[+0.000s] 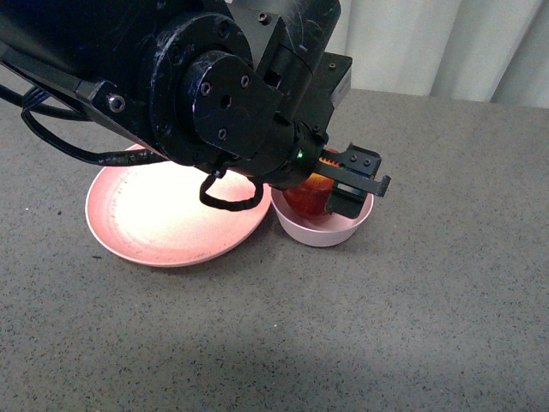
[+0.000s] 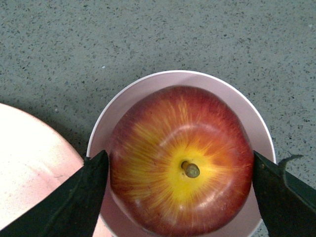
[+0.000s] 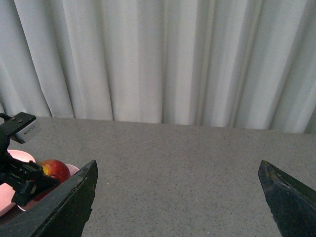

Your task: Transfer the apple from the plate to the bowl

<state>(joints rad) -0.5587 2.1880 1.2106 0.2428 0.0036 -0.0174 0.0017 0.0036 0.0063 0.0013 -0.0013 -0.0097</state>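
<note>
The dark-red apple [image 2: 182, 158], yellow around its stem, sits stem-up inside the small pale pink bowl [image 2: 148, 85]. My left gripper [image 2: 180, 154] is opening around the apple, one black finger on each side. In the front view the apple [image 1: 310, 196] shows low in the bowl [image 1: 322, 233] under the left gripper [image 1: 330, 190]. I cannot tell whether it rests on the bowl's bottom. The wide pink plate [image 1: 163, 215] lies bare just left of the bowl. My right gripper [image 3: 177, 168] is open over bare table, well away from the bowl.
The grey speckled tabletop [image 1: 386, 326] runs all around plate and bowl. A white curtain [image 3: 158, 59] hangs behind the table's far edge. The left arm's black body [image 1: 214, 94] covers part of the plate in the front view.
</note>
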